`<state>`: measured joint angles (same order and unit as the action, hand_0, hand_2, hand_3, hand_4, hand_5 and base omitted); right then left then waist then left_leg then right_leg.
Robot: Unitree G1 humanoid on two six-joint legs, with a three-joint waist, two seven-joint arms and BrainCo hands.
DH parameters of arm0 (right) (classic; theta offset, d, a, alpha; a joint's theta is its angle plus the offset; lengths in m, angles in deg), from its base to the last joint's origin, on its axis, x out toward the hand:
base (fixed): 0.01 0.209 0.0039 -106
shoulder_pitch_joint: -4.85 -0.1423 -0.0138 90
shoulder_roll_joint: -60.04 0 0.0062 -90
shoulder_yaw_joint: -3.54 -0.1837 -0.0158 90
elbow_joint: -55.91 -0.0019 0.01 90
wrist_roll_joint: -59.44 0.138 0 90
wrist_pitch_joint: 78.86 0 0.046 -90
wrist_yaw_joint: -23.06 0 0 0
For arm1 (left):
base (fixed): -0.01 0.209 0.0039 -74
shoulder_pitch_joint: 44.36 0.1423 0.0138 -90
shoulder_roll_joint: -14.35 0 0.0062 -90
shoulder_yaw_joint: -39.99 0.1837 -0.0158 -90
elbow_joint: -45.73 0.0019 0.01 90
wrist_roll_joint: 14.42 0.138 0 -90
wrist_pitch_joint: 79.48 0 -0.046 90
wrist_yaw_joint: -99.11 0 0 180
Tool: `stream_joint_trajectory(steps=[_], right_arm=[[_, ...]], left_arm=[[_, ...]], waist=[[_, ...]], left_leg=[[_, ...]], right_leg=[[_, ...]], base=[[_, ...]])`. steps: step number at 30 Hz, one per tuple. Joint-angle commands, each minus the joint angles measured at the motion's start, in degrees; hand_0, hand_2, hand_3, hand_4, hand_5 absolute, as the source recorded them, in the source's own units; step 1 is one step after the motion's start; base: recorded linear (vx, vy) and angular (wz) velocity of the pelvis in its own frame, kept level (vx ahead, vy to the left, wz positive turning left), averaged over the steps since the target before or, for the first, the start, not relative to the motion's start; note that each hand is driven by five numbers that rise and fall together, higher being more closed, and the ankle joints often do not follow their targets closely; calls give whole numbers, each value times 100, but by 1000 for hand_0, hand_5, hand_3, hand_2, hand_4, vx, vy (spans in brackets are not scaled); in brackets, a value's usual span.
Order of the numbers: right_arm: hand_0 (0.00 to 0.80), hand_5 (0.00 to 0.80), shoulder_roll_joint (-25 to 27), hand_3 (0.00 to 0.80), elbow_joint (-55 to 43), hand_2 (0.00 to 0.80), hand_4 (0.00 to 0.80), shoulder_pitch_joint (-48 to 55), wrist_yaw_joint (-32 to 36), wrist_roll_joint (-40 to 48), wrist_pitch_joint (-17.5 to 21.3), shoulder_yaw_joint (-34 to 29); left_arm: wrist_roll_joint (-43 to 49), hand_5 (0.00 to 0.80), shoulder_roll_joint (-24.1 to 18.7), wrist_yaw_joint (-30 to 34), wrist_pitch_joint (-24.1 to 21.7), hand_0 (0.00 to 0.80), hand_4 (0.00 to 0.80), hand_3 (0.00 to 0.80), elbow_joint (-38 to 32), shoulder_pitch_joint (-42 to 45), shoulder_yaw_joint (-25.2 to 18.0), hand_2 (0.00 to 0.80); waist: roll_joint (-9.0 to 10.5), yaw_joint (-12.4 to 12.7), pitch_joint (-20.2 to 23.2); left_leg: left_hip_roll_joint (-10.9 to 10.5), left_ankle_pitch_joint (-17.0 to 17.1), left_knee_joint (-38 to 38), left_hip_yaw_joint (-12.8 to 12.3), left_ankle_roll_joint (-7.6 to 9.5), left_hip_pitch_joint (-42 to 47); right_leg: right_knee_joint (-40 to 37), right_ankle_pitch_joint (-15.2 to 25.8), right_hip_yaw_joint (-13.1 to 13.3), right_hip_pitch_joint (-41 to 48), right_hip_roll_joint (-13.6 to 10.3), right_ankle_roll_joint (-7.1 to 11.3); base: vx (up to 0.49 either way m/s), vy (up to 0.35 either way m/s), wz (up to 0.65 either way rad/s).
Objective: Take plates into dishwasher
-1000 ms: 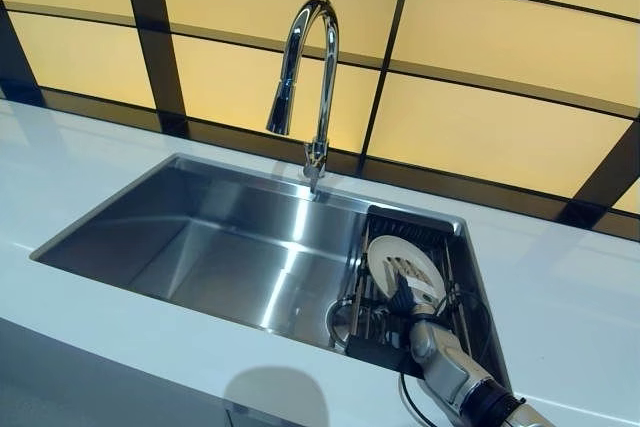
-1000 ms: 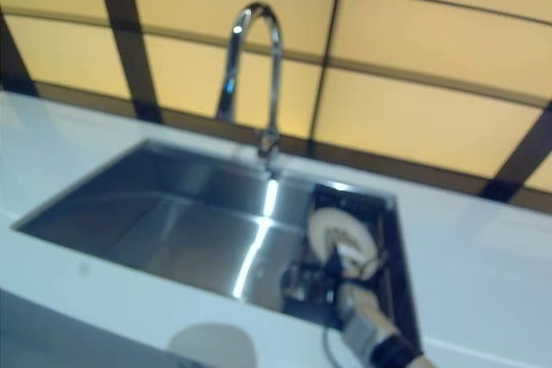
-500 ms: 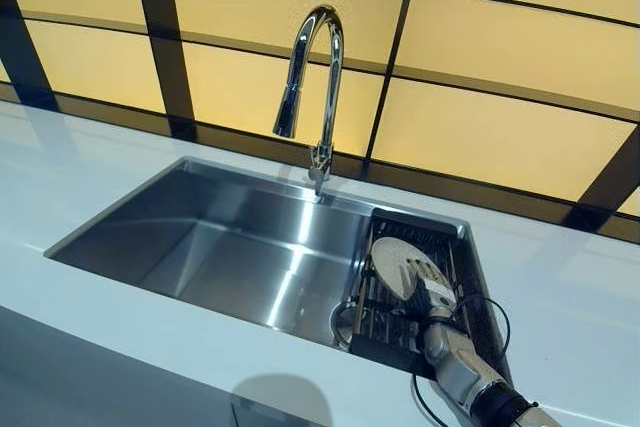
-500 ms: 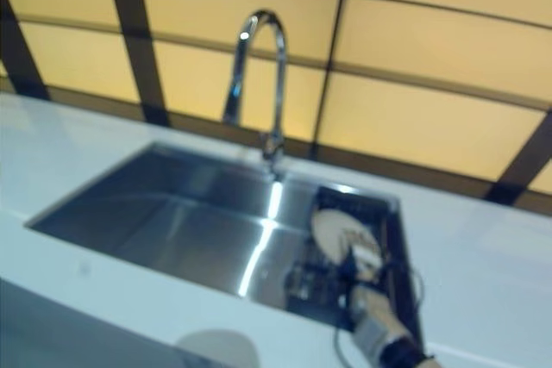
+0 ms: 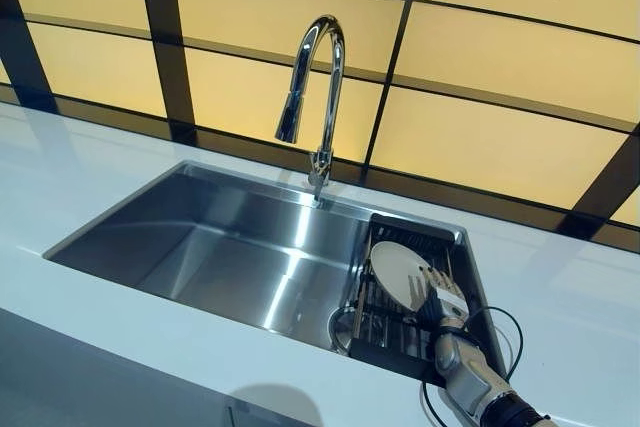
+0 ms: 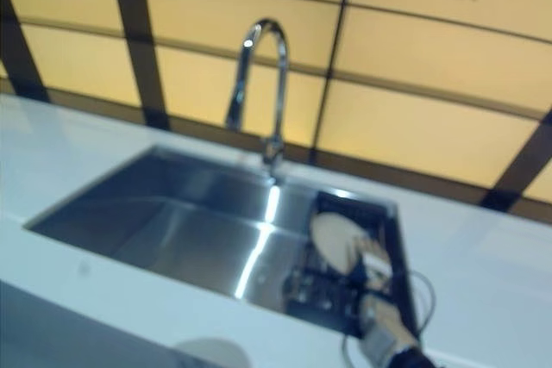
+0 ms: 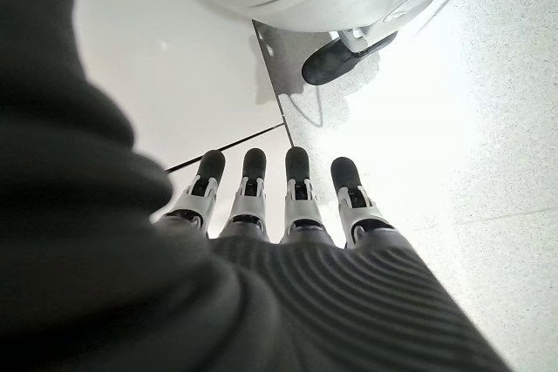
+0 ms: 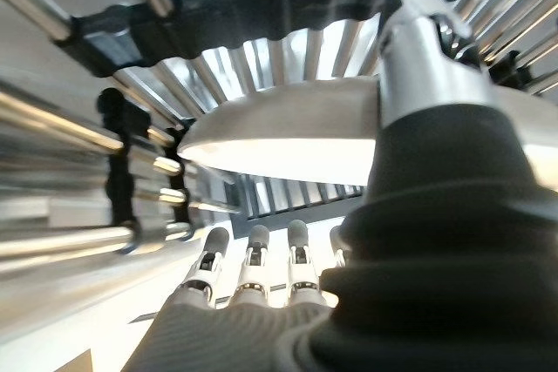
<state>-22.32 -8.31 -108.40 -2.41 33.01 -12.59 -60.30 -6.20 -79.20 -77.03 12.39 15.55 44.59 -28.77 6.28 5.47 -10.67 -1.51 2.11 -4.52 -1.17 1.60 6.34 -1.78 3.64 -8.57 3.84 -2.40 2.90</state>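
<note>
**poster1:** One plate [image 5: 400, 275] is all I can count; cream-white, standing tilted on edge in the dark wire rack [image 5: 380, 325] that sits at the right end of the steel sink [image 5: 200, 247]; one rack, one sink basin, one curved chrome faucet [image 5: 318, 97] behind it on the white countertop [image 5: 580, 297]; yellow wall panels [image 5: 500, 137] with dark strips behind everything.

**poster2:** Yep, same count here; and the hands?

**poster1:** Two hands, only one doing anything; right hand [image 5: 447, 299] comes in from the lower right and is on the plate's near-right edge; in its wrist view the thumb [image 8: 425, 50] lies over the plate's rim [image 8: 288, 132] while the fingers [image 8: 255, 259] sit in a row just under it, fairly straight, so it looks like an open hand at the edge rather than a tight fist; plate's lower edge looks like it's down among the rack's bars, though I can't tell if it's resting there.

**poster2:** And the left?

**poster1:** Left hand [image 7: 288, 206] only shows in its own wrist view; fingers straight and side by side, holding nothing, over pale speckled floor [image 7: 488, 128].
</note>
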Motion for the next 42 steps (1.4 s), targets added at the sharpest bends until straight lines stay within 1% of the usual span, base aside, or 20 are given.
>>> stream_joint_trajectory(steps=[1,6,9,12,17,23,25,31,42], right_arm=[[0,0,377,0,-86,0,0,-214,-373,-216,122,-231],[0,0,394,0,-80,0,0,-197,-384,-188,171,-271],[0,0,403,0,-89,0,0,-202,-271,-157,259,-259],[0,0,354,0,-70,0,0,-251,-9,-139,338,-158],[0,0,242,0,-23,0,0,-356,216,10,367,13],[0,0,28,0,43,0,0,-485,560,160,255,187],[0,0,-26,0,96,0,0,-503,628,198,273,244],[0,0,-172,0,136,0,0,-579,657,202,226,393],[0,0,-343,0,252,0,0,-750,433,213,202,511]], left_arm=[[233,0,19,38,-99,0,0,0,138,-67,143,0],[247,0,0,40,-111,0,0,0,140,-37,128,0],[272,0,-24,51,-107,0,0,0,134,-22,118,0],[263,0,-33,59,-86,0,0,0,125,-41,122,0],[248,0,-48,76,-45,0,0,0,107,-86,181,0],[262,0,7,41,15,0,0,0,96,-145,233,0],[236,0,9,29,32,0,0,0,103,-172,255,0],[193,0,8,32,59,0,0,0,55,-220,304,0],[154,0,93,32,124,0,0,0,1,-293,393,0]], waist=[[-127,40,119],[-116,50,109],[-104,68,104],[-97,82,83],[-75,108,43],[-75,132,-2],[-77,134,-19],[-104,157,-84],[-171,198,-160]], left_leg=[[-186,-521,248,32,346,-163],[-184,-513,237,26,343,-164],[-178,-511,244,9,334,-177],[-180,-504,242,6,331,-182],[-176,-506,284,0,323,-202],[-187,-506,331,1,318,-242],[-186,-507,345,-2,317,-251],[-192,-509,422,0,316,-304],[-226,-520,540,25,325,-419]], right_leg=[[586,-136,52,-253,-233,515],[559,-122,39,-244,-225,516],[554,-118,-1,-247,-229,524],[558,-121,-28,-253,-227,521],[561,-120,-53,-243,-231,510],[560,-116,-51,-249,-236,494],[570,-116,-56,-255,-242,490],[589,-111,-64,-266,-258,481],[613,-109,-83,-312,-313,473]], base=[[0,0,0],[0,0,0],[0,0,0],[0,0,0],[0,0,0],[0,0,0],[0,0,0],[0,0,0],[0,0,0]])
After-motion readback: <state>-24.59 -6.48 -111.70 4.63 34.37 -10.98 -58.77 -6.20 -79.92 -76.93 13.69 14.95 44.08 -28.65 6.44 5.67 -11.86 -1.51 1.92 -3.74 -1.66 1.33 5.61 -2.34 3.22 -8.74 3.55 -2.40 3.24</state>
